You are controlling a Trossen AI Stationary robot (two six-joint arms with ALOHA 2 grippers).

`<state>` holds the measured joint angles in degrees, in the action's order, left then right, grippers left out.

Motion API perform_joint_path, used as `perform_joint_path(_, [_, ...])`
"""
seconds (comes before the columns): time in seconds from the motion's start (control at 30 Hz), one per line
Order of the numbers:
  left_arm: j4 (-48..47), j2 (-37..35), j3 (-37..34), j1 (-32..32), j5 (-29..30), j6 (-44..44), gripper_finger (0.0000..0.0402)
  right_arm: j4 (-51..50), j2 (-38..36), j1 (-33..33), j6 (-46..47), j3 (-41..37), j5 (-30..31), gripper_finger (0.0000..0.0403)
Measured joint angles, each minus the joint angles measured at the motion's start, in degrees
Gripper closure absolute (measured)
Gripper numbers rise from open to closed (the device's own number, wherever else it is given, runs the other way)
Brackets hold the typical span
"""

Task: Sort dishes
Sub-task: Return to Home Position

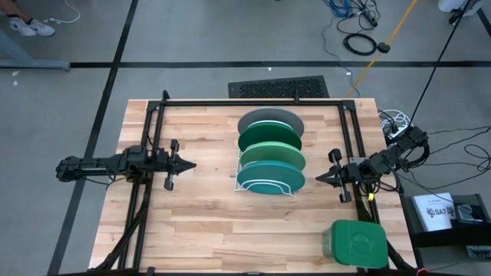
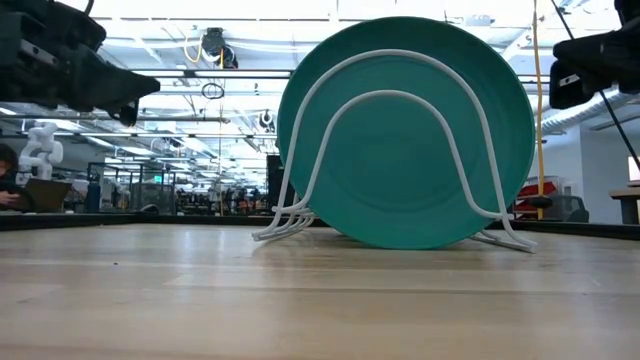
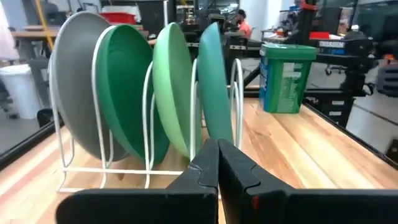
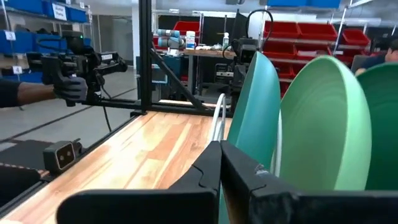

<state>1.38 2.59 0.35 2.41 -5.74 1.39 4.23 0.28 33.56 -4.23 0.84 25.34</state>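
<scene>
Teal plate [image 2: 405, 165], closest to the low camera: on edge in the end slot of the white wire rack [image 3: 124, 169], on the side facing the worktop's near edge, with two wire hoops arching across its face. Behind it in the same rack, one slot each, all on edge and a little tilted: light green plate [image 1: 272, 157], then dark green plate [image 1: 268, 138], then grey plate [image 1: 270, 119] in the slot toward the far edge. Rack set in the far half of the worktop [image 1: 192, 222], somewhat closer to the right edge than to the left. Left gripper [image 1: 192, 164]: held above the left part of the worktop, pointing at the rack, well apart from it; fingers [image 3: 205, 168] pressed together along their length, nothing between them. Right gripper [image 1: 319, 179]: held above the right part of the worktop, pointing at the rack, near the teal plate's rim but not touching it; fingers [image 4: 208, 168] likewise closed flat against each other, empty. Green square lidded container [image 1: 359, 244]: at the near right corner of the worktop, well apart from the rack. Black tube frame [image 1: 253, 102]: along the far edge and down both sides.
</scene>
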Motion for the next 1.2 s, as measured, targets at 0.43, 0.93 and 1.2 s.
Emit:
perform_joint_path(0.43, [-0.34,0.0,-0.04,-0.01,5.84,-3.96,0.0402,0.11,0.57,0.0,2.04,0.0,0.02,0.0393])
perform_joint_path(0.93, [-0.34,0.0,-0.06,-0.01,5.88,-3.99,0.0402,0.17,0.58,0.0,2.06,0.0,0.04,0.0392])
perform_joint_path(1.2, [-0.36,0.0,-0.1,-0.01,5.9,-4.0,0.0402,0.21,0.56,0.0,2.06,0.0,0.04,0.0392])
